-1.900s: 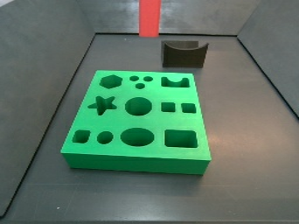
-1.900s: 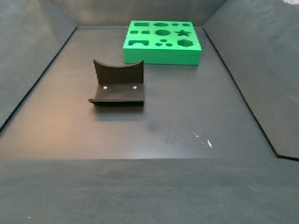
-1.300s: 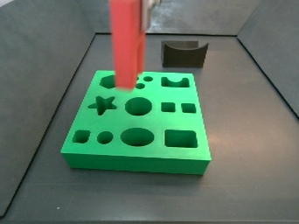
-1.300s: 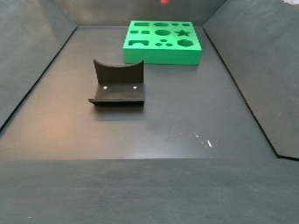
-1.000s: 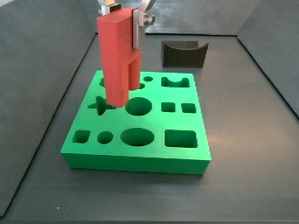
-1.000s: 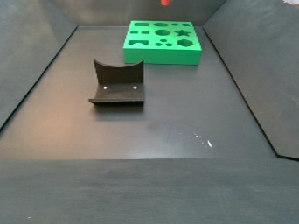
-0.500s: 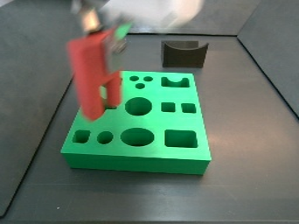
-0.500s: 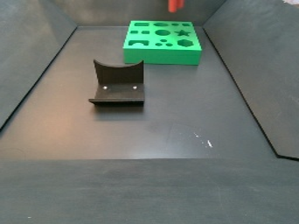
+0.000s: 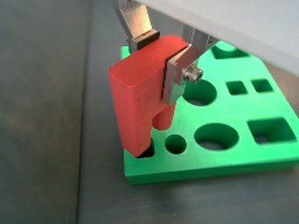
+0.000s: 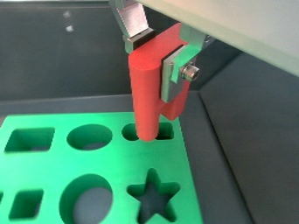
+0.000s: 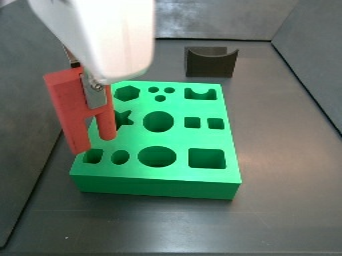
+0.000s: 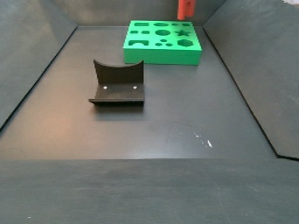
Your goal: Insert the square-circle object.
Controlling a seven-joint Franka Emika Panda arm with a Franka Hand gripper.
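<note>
The gripper (image 11: 88, 92) is shut on the bright red square-circle object (image 11: 72, 107), which hangs upright with its two legs down. It also shows in both wrist views (image 9: 142, 96) (image 10: 149, 79). The legs are over the near-left corner of the green board (image 11: 158, 175), near its small round and square holes. In a wrist view the round leg tip (image 10: 149, 133) is above the board, not lined up with the round hole. In a side view only the object's lower end (image 12: 184, 9) shows above the board (image 12: 163, 52); the gripper is out of view there.
The dark fixture with a curved notch stands behind the board in a side view (image 11: 211, 61) and in the middle of the floor in a side view (image 12: 117, 83). Grey walls enclose the dark floor on both sides.
The gripper has carried the red object from high at the back down and over to the board's left side, lowering it toward the corner holes. The board and fixture have not moved.
</note>
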